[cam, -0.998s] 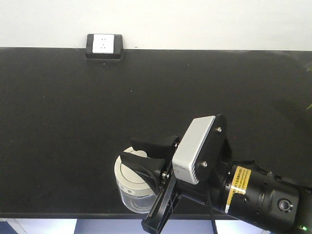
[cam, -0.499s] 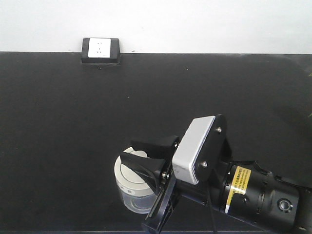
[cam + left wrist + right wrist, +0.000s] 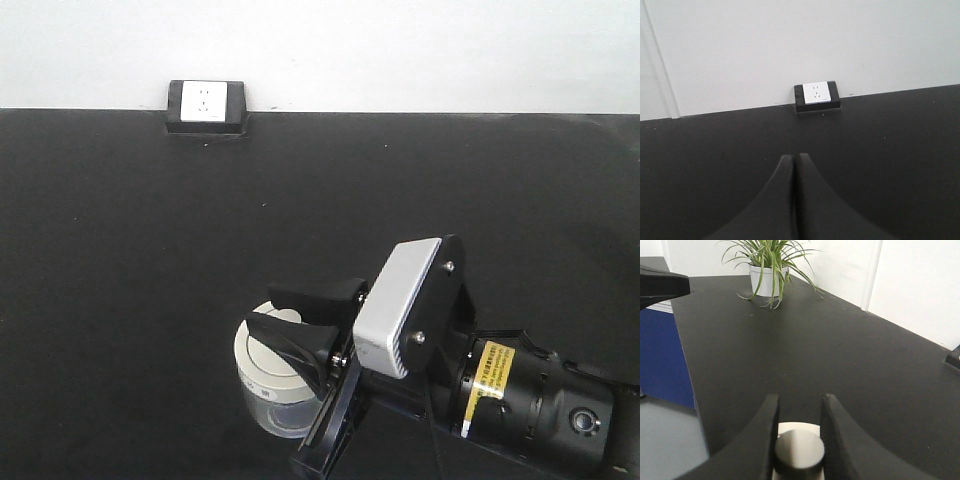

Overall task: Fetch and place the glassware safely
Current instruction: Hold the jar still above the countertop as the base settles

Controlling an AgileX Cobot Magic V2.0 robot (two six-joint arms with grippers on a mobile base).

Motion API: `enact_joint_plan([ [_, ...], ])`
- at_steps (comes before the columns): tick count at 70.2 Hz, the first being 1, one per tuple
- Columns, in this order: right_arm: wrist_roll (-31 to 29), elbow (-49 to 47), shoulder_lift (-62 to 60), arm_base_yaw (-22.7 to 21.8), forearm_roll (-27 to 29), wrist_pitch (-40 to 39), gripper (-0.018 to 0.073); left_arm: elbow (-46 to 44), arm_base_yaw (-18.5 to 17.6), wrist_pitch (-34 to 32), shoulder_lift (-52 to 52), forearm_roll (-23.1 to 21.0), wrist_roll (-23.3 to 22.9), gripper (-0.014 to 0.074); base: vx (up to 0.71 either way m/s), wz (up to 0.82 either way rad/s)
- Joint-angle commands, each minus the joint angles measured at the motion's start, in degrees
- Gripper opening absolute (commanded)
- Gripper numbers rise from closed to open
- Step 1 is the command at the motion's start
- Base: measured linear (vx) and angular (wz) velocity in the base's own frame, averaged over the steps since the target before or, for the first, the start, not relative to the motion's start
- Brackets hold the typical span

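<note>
The glassware (image 3: 262, 392) is a squat clear jar with a cream-white lid, low in the front view over the black table (image 3: 150, 250). My right gripper (image 3: 278, 320) reaches it from the right, its two black fingers shut on the lid's knob (image 3: 799, 452). In the right wrist view the gripper (image 3: 800, 400) clamps the round knob on both sides, with a strip of lid (image 3: 796, 427) showing beyond it. Whether the jar rests on the table I cannot tell. My left gripper (image 3: 794, 158) is shut on nothing, hovering over the tabletop and facing the wall.
A white wall socket in a black frame (image 3: 207, 105) sits at the table's back edge, also seen as the socket (image 3: 817, 94). A potted plant (image 3: 771, 265) stands at the table's far end. The table edge with a blue panel (image 3: 660, 355) lies to the left.
In the front view the table's back edge and the socket have slid down and slightly left, and the front edge has left the frame. Right gripper and jar hold the same place.
</note>
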Motion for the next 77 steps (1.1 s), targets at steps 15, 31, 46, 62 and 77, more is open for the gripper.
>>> enact_joint_plan([
  [15,0.06,-2.19,-1.47,-0.03,1.1,-5.17,-0.0001,-1.46,-0.33,-3.96,0.58,-0.44,-0.35,-0.0007,0.02,-0.01],
  [31,0.06,-2.19,-1.47,-0.03,1.1,-5.17,-0.0001,-1.46,-0.33,-3.96,0.58,-0.44,-0.35,-0.0007,0.0,0.0],
  [46,0.06,-2.19,-1.47,-0.03,1.1,-5.17,-0.0001,-1.46,-0.33,-3.96,0.58,-0.44,-0.35,-0.0007,0.0,0.0],
  [62,0.06,-2.19,-1.47,-0.03,1.1,-5.17,-0.0001,-1.46,-0.33,-3.96,0.58,-0.44,-0.35,-0.0007,0.0,0.0],
  [77,0.06,-2.19,-1.47,-0.03,1.1,-5.17,-0.0001,-1.46,-0.33,-3.96,0.58,-0.44,-0.35,-0.0007,0.0,0.0],
])
